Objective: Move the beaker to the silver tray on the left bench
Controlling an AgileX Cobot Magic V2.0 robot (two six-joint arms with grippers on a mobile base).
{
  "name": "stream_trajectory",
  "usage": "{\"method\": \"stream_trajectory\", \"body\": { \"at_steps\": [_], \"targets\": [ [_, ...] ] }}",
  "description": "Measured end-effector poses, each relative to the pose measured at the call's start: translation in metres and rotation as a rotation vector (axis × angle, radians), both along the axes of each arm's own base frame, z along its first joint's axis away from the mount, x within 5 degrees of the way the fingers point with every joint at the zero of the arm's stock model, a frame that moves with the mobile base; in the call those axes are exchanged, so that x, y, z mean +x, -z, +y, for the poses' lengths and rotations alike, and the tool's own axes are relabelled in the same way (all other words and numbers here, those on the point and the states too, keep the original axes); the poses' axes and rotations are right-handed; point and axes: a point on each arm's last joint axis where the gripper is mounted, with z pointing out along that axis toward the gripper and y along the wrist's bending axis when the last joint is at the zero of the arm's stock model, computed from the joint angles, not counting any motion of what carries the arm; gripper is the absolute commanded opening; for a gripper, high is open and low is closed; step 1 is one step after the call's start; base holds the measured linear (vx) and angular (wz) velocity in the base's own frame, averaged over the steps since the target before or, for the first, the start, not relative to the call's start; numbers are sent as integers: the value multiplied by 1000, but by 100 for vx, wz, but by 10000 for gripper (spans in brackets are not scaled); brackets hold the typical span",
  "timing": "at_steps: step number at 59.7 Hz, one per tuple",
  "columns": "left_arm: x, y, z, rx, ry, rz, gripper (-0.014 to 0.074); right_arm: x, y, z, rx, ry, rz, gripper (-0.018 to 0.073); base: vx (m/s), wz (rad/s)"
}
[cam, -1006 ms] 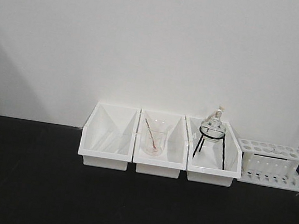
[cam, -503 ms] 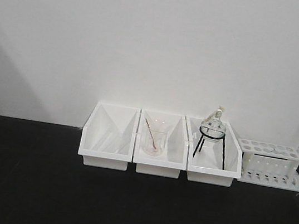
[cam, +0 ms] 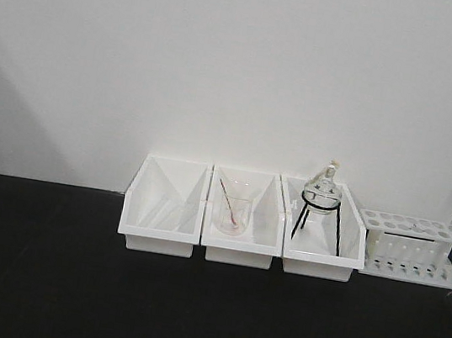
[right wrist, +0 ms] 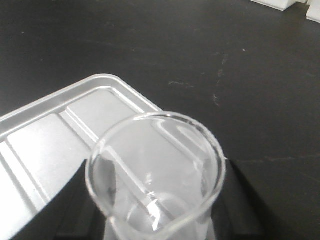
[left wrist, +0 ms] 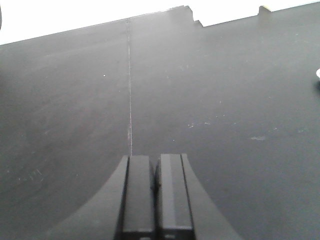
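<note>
In the right wrist view the small clear beaker [right wrist: 150,150] fills the lower middle, its rim towards the camera. My right gripper [right wrist: 157,212] is shut on the beaker, one dark finger [right wrist: 70,205] on each side of the glass. Behind it, the corner of the silver tray [right wrist: 45,140] rests on the matte black bench [right wrist: 225,75]. Whether the beaker touches the tray cannot be told. My left gripper [left wrist: 155,167] is shut with nothing between its fingers, pointing along the bare black bench top [left wrist: 225,100]. Neither gripper shows in the front view.
Against the white wall stand three white bins [cam: 163,211]. The middle one holds a clear beaker with a reddish rod [cam: 234,213], the right one a round flask on a black tripod [cam: 321,198]. A white test-tube rack [cam: 414,250] sits at the far right.
A small grey tip at the bottom edge of the front view earlier has dropped out of sight. The bins and glassware have not moved.
</note>
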Motion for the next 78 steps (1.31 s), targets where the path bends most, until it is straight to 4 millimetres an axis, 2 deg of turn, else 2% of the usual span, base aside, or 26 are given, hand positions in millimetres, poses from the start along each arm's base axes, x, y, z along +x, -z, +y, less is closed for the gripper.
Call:
{"method": "stream_trajectory", "body": {
  "at_steps": [16, 24, 40, 53, 61, 65, 70, 78],
  "targets": [
    [0, 0, 0, 0, 0, 0, 1, 0, 0, 0, 0, 0, 0, 467, 0, 0],
    [0, 0, 0, 0, 0, 0, 1, 0, 0, 0, 0, 0, 0, 564, 0, 0],
    [0, 0, 0, 0, 0, 0, 1, 1, -7, 0, 16, 4, -13, 588, 0, 0],
    [0, 0, 0, 0, 0, 0, 1, 2, -42, 1, 76, 8, -110, 582, 0, 0],
    [0, 0, 0, 0, 0, 0, 1, 1, -72, -4, 119, 52, -162, 532, 0, 0],
    [0, 0, 0, 0, 0, 0, 1, -2, -93, -10, 145, 98, -176, 466, 0, 0],
    [0, 0, 0, 0, 0, 0, 1, -8, -113, -17, 150, 148, -164, 334, 0, 0],
    [0, 0, 0, 0, 0, 0, 1, -29, -154, -33, 163, 190, -169, 51, 0, 0]
  ]
}}
